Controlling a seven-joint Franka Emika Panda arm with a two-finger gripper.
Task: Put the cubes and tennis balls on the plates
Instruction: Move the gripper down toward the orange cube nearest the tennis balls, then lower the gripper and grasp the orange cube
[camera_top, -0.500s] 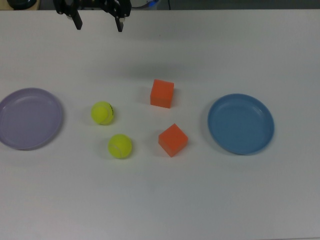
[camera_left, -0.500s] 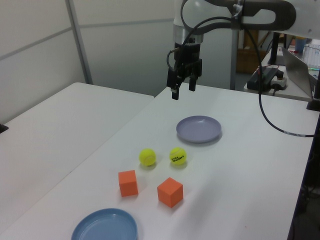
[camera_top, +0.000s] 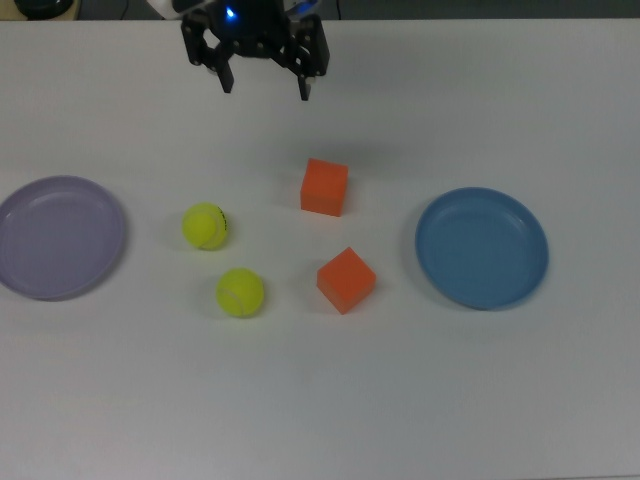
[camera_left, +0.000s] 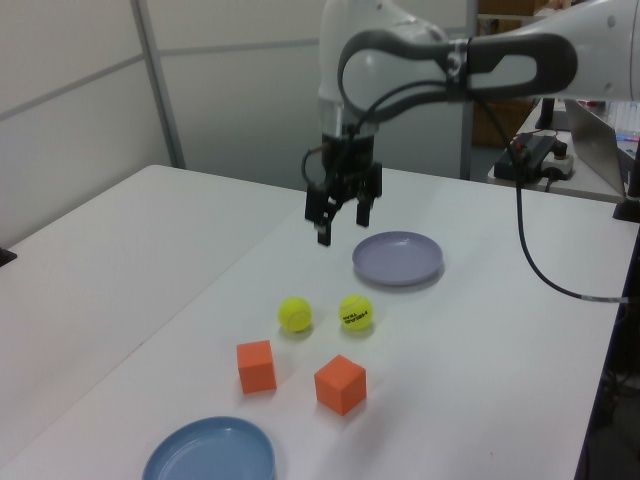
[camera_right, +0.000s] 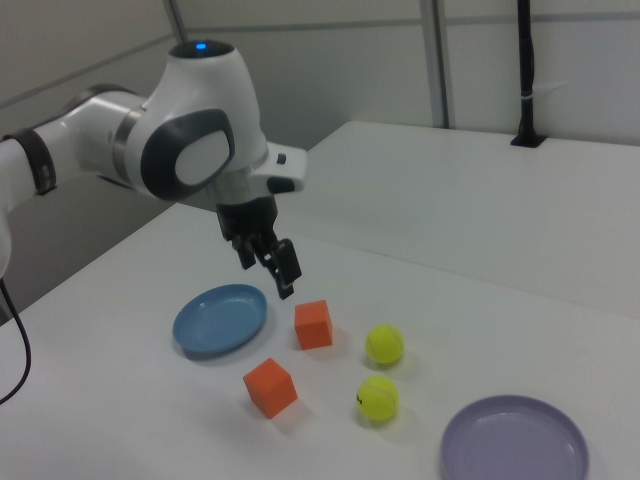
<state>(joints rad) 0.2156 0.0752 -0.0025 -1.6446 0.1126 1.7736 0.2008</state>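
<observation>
Here, the robot's hand (camera_top: 266, 82) hangs in the air above the white table (camera_top: 400, 400), its 2 dark fingers pointing down, spread apart and holding nothing. In the top view it sits near the upper edge, above and slightly left of the nearer cube. The white arm (camera_left: 450, 60) reaches in from the left view's right.

Below the hand, 2 orange cubes rest on the table. In the top view, 1 cube (camera_top: 325, 187) lies square to the frame near the middle, and the other cube (camera_top: 346, 280) sits lower and slightly right, turned cornerwise. They are near each other but apart.

To the top view's left of the cubes lie 2 yellow-green tennis balls. The upper ball (camera_top: 205, 226) shows a small dark mark on its right side; the lower ball (camera_top: 240, 292) sits just below and right of it, not touching.

2 round plates lie at the outer ends, both bare. The lavender plate (camera_top: 60, 237) is at the top view's far left, partly cut by the frame edge. The blue plate (camera_top: 482, 247) is at the top view's right, beyond the cubes.
</observation>
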